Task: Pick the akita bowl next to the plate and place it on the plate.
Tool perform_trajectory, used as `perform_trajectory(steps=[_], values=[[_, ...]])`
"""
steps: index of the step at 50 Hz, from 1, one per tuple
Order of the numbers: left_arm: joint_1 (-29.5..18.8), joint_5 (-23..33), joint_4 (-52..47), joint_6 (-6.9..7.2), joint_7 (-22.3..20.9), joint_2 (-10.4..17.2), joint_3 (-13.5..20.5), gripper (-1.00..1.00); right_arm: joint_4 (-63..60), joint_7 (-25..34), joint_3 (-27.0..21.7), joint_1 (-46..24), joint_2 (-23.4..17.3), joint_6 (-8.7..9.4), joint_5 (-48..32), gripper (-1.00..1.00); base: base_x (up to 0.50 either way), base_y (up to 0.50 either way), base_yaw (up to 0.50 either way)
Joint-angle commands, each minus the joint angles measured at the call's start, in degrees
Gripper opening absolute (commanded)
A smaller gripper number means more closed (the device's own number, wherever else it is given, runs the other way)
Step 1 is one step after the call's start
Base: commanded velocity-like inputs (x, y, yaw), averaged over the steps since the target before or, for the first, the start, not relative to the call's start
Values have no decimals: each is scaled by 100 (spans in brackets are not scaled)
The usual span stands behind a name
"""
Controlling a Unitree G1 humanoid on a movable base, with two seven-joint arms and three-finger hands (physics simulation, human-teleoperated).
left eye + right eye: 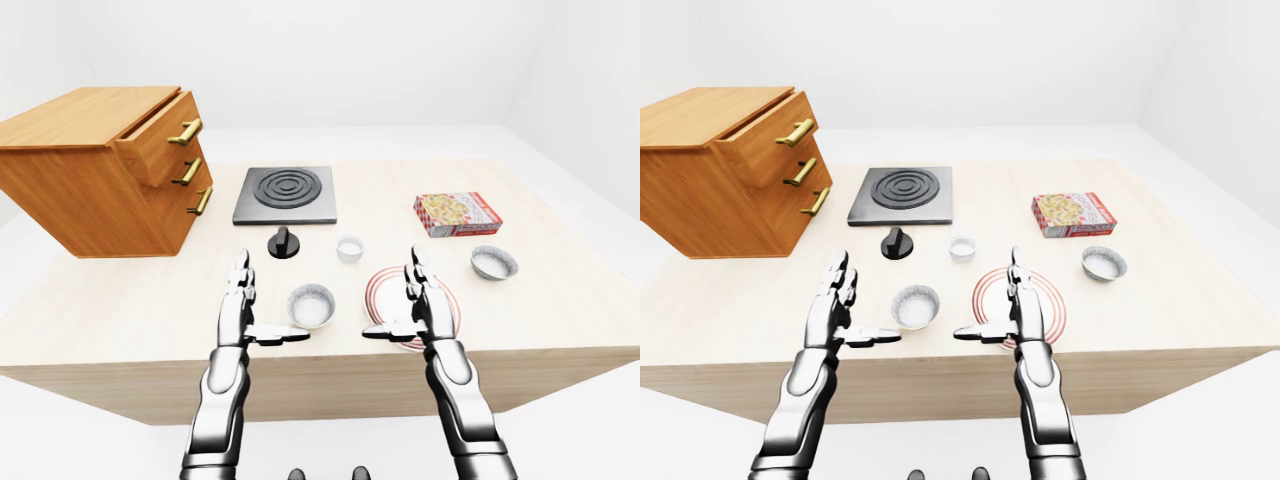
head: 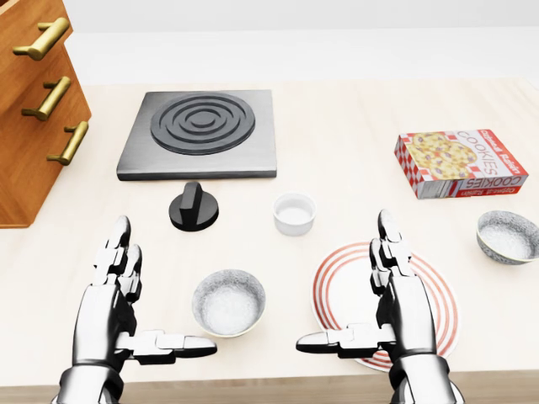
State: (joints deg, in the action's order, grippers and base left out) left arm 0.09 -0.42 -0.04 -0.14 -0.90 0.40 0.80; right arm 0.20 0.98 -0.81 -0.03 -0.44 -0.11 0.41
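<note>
Both robot hands hover low over the near edge of the table (image 2: 354,118), empty. The left robot hand (image 2: 114,311) stands open, fingers straight up and thumb pointing inward; the right robot hand (image 2: 408,311) mirrors it, equally spread and gripping nothing.

Between the two thumbs, just to the right of the left robot hand's thumb tip, sits a grey akita bowl (image 2: 228,301), upright on the table and not touched. The red-ringed plate (image 2: 349,290) lies under and to the left of the right robot hand, which covers part of its rim in the head view. A second bowl (image 2: 508,236) of the same look rests well to the right of the right robot hand, also beside the plate (which of the two the task means cannot be told from looks alone).

Above the hands in the head view are a small white ramekin (image 2: 294,214), a black knob (image 2: 194,207) and a dark burner plate (image 2: 200,133). A cookie box (image 2: 460,162) lies up and right of the right robot hand, and a wooden drawer cabinet (image 1: 90,170) far up-left of the left one.
</note>
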Motion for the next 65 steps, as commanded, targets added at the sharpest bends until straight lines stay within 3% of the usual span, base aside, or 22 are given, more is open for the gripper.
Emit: perform_trajectory(steps=[1, 13, 20, 21, 23, 26, 32, 39, 65], values=[[32, -52, -26, -28, -148, 60, 110, 100, 67, 166, -127, -7, -71, -47, 56, 100, 0, 0, 0], [69, 41, 14, -156, -163, 53, 69, 100, 17, 172, -118, 6, -66, -15, 27, 100, 0, 0, 0], [56, 47, 48, -186, -161, 52, 78, 100, -65, 249, -120, 54, -63, -40, 104, 100, 0, 0, 0], [56, 47, 50, -190, -161, 52, 79, 100, 8, 278, -124, 48, -65, -112, 121, 100, 0, 0, 0], [67, 49, 3, -157, -157, 50, 75, 100, 21, 300, -127, 56, -68, -145, 136, 100, 0, 0, 0], [58, 44, 15, -168, -159, 54, 82, 100, -195, 366, -142, 101, -67, 39, 245, 100, 0, 0, 0], [58, 45, 5, -166, -158, 53, 83, 100, -222, 404, -145, 122, -58, 3, 295, 100, 0, 0, 0], [48, 47, 28, -193, -166, 56, 83, 100, -389, 401, -185, 122, -57, 102, 415, 100, 0, -7, 0], [78, 55, -1, -196, -179, 46, 60, 100, -374, 423, -193, 120, -62, 76, 489, 100, 0, -16, 0]])
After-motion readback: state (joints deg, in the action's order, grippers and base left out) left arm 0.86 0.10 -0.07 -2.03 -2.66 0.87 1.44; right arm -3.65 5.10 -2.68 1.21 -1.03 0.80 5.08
